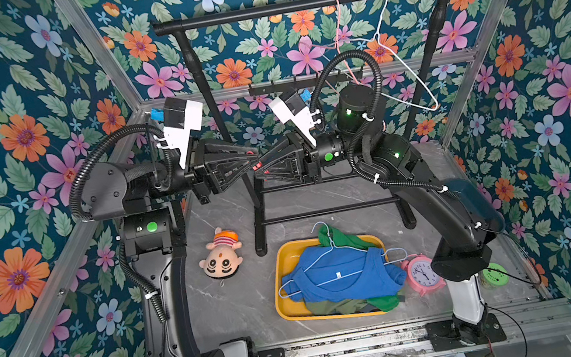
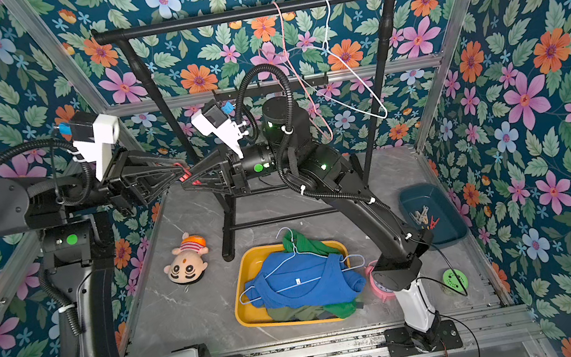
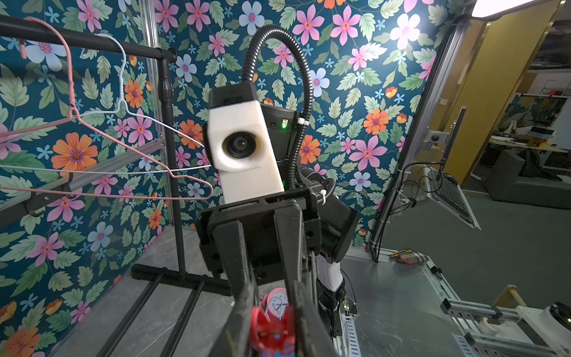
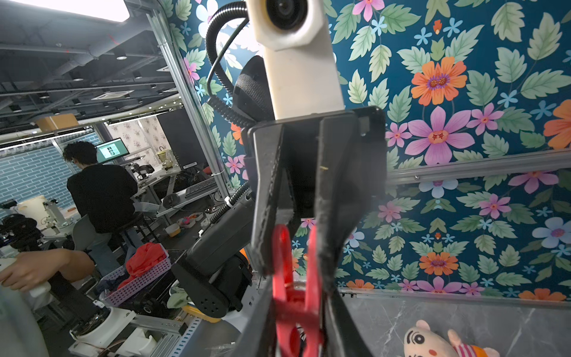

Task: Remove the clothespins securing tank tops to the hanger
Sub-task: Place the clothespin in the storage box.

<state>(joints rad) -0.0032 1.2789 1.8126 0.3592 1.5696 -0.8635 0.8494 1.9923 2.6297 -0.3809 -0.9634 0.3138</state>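
Inside flowered walls [image 1: 13, 113], grey marbled tabletop [image 1: 241, 303] with yellow tray [image 1: 280, 304].

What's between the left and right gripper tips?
A red clothespin, right where left gripper and right gripper meet tip to tip; clearest in both wrist views.

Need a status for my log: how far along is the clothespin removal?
Done: tank tops lie in the yellow tray; clothespins sit in the blue bin. In hand: a red clothespin between the left gripper and right gripper, right jaws closed on it. Remaining: probably binning it; no pins show on the shirts.
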